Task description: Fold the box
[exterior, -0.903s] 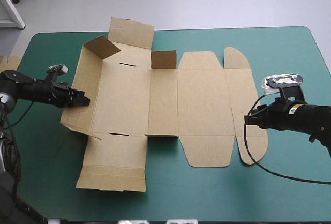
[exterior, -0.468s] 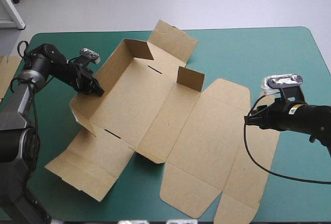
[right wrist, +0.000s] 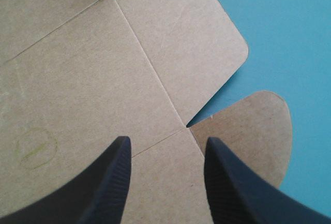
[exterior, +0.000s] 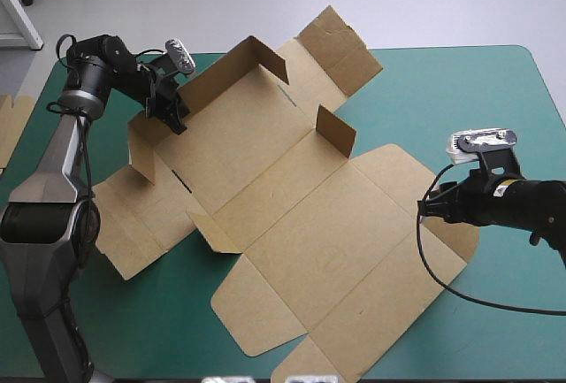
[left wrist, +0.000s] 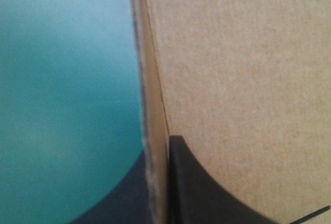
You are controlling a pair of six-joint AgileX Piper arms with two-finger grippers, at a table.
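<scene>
While I watch the high view, the brown box, a cut sheet of corrugated board, lies slantwise across the teal-green cover. It runs from the upper left of the frame down to the bottom edge right of centre, and most of it is flat. At the upper left 1 long wall stands raised, with a short tab turned in at its far end. 1 small flap stands upright just above the frame's centre. My left gripper reaches in from the left and sits on the near end of the raised wall, pinched on the board's edge. My right gripper is at the middle right of the frame, at the sheet's right-hand corner. It does not touch the board. A sliver of more brown board shows at the frame's left edge, beside the table.

On the left wrist view, the left gripper is all but closed, with the box wall edge-on between its 2 black fingers. Board fills one side of the gripper, and the teal-green cover fills the other.

On the right wrist view, the right gripper has its 2 fingers well apart over the flat box. A crease runs ahead from between them. A notch just ahead of the gripper parts a round-cornered panel from a rounded flap beside 1 finger. The teal-green cover lies beyond both.
</scene>
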